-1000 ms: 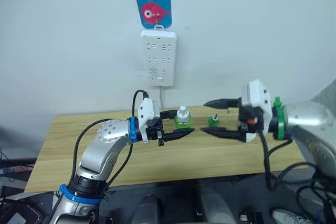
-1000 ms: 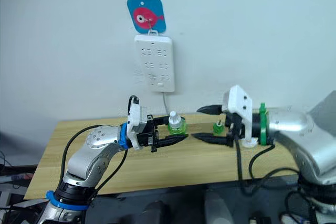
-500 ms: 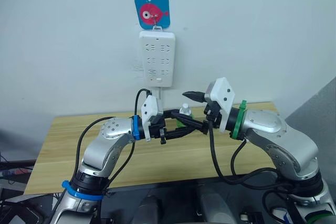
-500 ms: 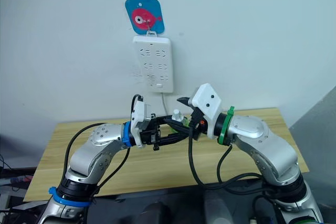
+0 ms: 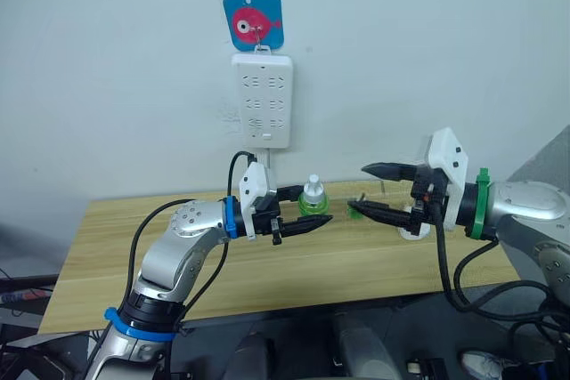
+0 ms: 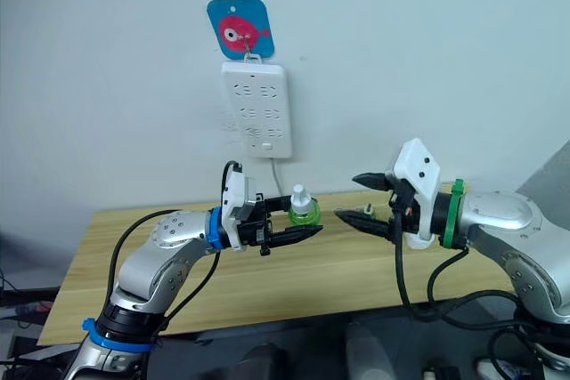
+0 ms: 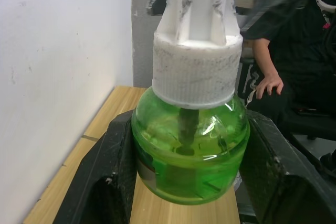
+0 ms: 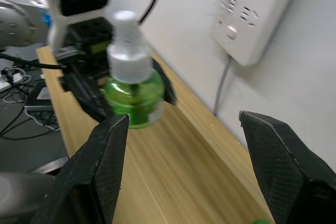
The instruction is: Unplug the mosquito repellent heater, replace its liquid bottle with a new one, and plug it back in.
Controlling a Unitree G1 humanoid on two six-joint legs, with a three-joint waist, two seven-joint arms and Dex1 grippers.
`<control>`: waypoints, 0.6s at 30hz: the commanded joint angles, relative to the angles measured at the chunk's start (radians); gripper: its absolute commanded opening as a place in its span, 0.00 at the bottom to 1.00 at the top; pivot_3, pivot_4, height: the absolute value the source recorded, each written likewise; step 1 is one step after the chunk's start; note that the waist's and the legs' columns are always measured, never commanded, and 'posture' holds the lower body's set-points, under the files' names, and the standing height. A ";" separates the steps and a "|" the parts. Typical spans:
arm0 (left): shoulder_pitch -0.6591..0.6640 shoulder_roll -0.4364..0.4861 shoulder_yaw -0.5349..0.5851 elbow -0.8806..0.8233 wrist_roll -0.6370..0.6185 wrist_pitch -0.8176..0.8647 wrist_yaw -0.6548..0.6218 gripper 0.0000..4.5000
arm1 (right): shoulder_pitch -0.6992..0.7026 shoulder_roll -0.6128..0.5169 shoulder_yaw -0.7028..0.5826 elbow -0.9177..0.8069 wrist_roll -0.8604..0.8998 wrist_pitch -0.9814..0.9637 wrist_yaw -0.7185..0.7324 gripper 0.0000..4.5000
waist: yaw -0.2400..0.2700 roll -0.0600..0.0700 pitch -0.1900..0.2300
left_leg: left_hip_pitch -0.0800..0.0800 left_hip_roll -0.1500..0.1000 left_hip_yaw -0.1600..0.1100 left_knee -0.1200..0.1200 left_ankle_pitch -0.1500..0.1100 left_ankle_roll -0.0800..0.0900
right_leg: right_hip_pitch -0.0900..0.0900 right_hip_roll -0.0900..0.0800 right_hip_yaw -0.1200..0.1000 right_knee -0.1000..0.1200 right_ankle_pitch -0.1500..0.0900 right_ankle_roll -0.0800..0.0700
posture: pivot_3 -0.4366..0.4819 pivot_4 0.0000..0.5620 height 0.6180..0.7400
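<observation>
Bottle with a white cap, the new one, is sitting clamped upright in my left hand above the table, at roughly 6 o'clock from the wall power strip. I am holding my right hand spread and empty at the bottle's 3 o'clock, well apart from it. A white object, possibly the heater, is resting on the table under that hand.

Left arm is bent at the elbow, forearm level, reaching inward. Left gripper has both fingers clamped on a held item. Right arm extends inward from the opposite side. Right gripper points toward the left gripper, fingers spread apart.
</observation>
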 commanded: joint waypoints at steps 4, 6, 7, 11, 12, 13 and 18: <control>-0.016 -0.003 0.003 -0.023 -0.015 -0.010 -0.009 0.51 | -0.103 0.141 0.162 -0.026 -0.081 -0.011 -0.155 0.77 | -0.002 0.000 -0.001 | 0.000 0.000 0.000 0.000 0.000 0.000 | 0.000 0.000 0.000 0.000 0.000 0.000 | 0.25 0.22 0.92; -0.013 -0.003 0.001 -0.027 -0.014 -0.010 -0.011 0.51 | -0.123 0.181 0.214 -0.004 -0.119 -0.020 -0.184 0.77 | 0.000 0.000 -0.001 | 0.000 0.000 -0.001 0.000 0.000 0.000 | 0.000 0.000 0.000 0.000 0.000 0.000 | 0.25 0.22 0.92; -0.013 -0.003 -0.001 -0.028 -0.014 -0.011 -0.011 0.51 | -0.134 0.201 0.232 0.010 -0.134 -0.026 -0.196 0.77 | 0.000 0.000 -0.001 | 0.000 -0.001 -0.001 0.000 0.000 0.000 | 0.000 -0.001 0.000 0.000 0.000 0.001 | 0.25 0.21 0.92; -0.014 -0.006 -0.004 -0.029 -0.012 -0.011 -0.012 0.51 | -0.166 0.255 0.263 0.060 -0.176 -0.047 -0.212 0.77 | 0.000 0.000 -0.001 | 0.000 -0.001 -0.002 0.000 0.000 0.000 | 0.000 -0.001 0.001 0.000 0.000 0.001 | 0.26 0.21 0.92; -0.013 -0.006 -0.005 -0.030 -0.011 -0.013 -0.012 0.51 | -0.167 0.257 0.262 0.074 -0.186 -0.055 -0.209 0.77 | 0.000 0.000 -0.001 | 0.000 -0.001 -0.003 0.000 0.000 0.000 | 0.000 -0.001 0.000 0.000 0.000 0.001 | 0.26 0.21 0.92; -0.012 -0.006 -0.004 -0.031 -0.011 -0.013 -0.011 0.51 | -0.165 0.256 0.255 0.083 -0.189 -0.058 -0.206 0.77 | 0.000 0.000 -0.001 | 0.000 -0.001 -0.003 0.000 0.000 0.000 | 0.000 -0.001 0.000 0.000 0.000 0.000 | 0.26 0.21 0.92; 0.001 -0.001 -0.001 -0.038 -0.012 -0.015 -0.008 0.51 | -0.117 0.186 0.141 0.072 -0.127 -0.035 -0.145 0.77 | 0.001 0.000 -0.001 | 0.000 -0.001 -0.005 0.000 0.000 0.000 | 0.000 -0.001 0.000 0.000 0.000 0.000 | 0.27 0.22 0.92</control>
